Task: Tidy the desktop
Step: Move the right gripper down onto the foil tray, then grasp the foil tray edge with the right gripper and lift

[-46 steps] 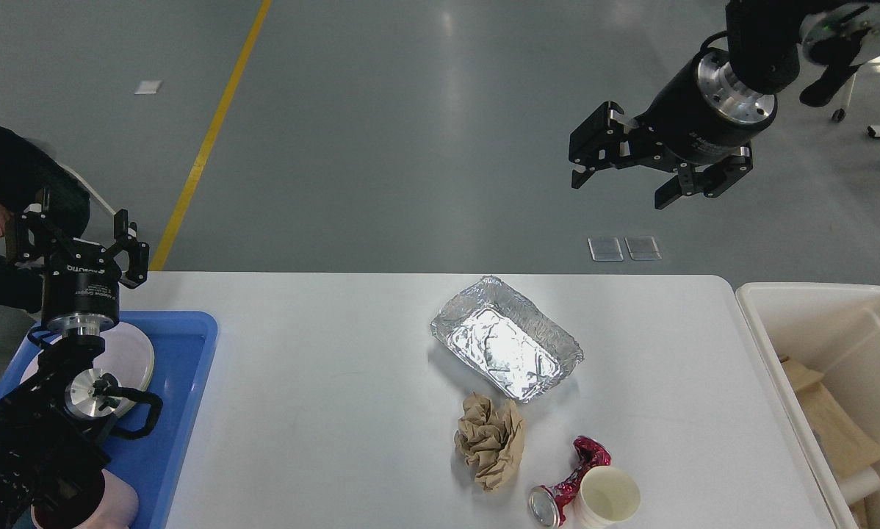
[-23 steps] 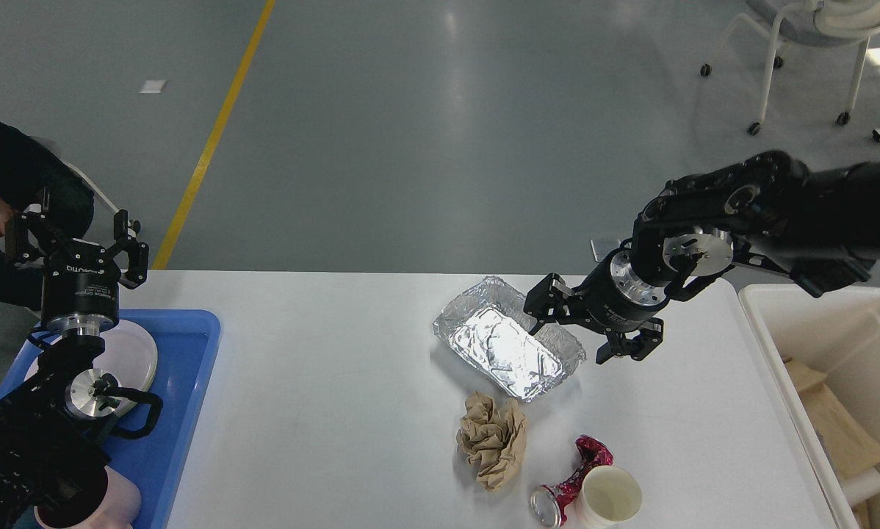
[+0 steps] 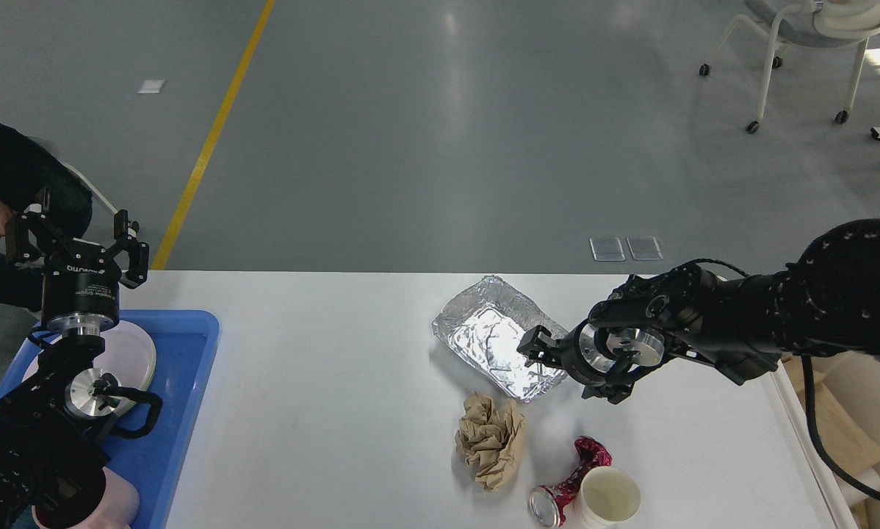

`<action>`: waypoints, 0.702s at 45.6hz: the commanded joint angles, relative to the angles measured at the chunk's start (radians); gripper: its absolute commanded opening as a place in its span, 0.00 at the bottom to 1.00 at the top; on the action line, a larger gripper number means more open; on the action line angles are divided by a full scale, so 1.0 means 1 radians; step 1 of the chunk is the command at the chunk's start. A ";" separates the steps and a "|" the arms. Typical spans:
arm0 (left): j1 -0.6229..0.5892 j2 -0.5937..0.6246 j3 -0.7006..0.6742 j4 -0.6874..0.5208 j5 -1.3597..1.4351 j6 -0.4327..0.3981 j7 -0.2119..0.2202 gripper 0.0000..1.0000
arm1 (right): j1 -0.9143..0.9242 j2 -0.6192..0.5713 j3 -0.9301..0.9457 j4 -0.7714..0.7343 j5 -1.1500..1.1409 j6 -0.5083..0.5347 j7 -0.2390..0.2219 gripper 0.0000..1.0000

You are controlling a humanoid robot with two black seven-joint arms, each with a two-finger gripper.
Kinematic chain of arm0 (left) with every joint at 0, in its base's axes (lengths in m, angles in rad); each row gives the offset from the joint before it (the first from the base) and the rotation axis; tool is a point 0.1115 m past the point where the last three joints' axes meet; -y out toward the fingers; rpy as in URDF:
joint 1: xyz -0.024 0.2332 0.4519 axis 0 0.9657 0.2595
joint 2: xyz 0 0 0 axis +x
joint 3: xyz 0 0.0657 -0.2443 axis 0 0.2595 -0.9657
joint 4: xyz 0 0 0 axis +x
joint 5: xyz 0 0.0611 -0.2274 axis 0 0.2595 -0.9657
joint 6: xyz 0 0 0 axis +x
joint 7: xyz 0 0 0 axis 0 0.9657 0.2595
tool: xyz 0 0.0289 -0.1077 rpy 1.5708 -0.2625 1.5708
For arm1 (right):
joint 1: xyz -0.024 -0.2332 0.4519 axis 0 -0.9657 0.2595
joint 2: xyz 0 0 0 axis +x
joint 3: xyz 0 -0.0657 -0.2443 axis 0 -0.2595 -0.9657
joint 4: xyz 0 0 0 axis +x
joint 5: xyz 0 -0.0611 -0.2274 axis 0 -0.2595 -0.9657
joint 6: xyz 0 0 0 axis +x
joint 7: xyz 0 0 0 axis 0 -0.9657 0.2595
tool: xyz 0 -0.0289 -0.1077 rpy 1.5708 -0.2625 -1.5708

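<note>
- Desktop [image 3: 337,411]: white, rounded corners, filling the lower middle of the head view, between a blue tray [image 3: 183,411] at 9 o'clock and a cream bin [image 3: 851,441] at 3 o'clock.
- Foil tray [image 3: 495,334]: crumpled, lying near the centre of the desktop, slightly toward 1 o'clock.
- Brown paper wad [image 3: 490,439]: just beside the foil tray at its 6 o'clock.
- Crushed red can [image 3: 568,481] and white paper cup [image 3: 607,498]: touching each other, toward 5 o'clock near the front edge.
- Right gripper [image 3: 568,371]: low over the foil tray's 4 o'clock corner, fingers spread; whether it touches the foil I cannot tell.
- Left gripper [image 3: 76,239]: raised above the blue tray at 9 o'clock, fingers apart, holding nothing.
- White plate [image 3: 135,353]: in the blue tray, partly hidden by the left arm.
</note>
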 commanded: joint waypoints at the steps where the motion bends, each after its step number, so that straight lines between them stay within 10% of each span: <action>1: 0.000 0.000 0.000 0.000 0.000 0.000 0.000 0.97 | -0.067 0.035 0.004 -0.062 -0.004 -0.021 -0.001 0.99; 10: 0.000 -0.002 0.000 0.000 0.000 0.000 0.000 0.97 | -0.116 0.043 0.002 -0.078 -0.008 -0.078 0.000 0.95; 18: 0.000 -0.002 0.000 0.000 0.000 0.000 0.000 0.97 | -0.155 0.072 -0.010 -0.090 -0.010 -0.270 0.000 0.65; 32: 0.000 0.000 0.000 0.000 0.000 0.000 0.000 0.97 | -0.152 0.080 -0.016 -0.081 -0.053 -0.296 -0.006 0.00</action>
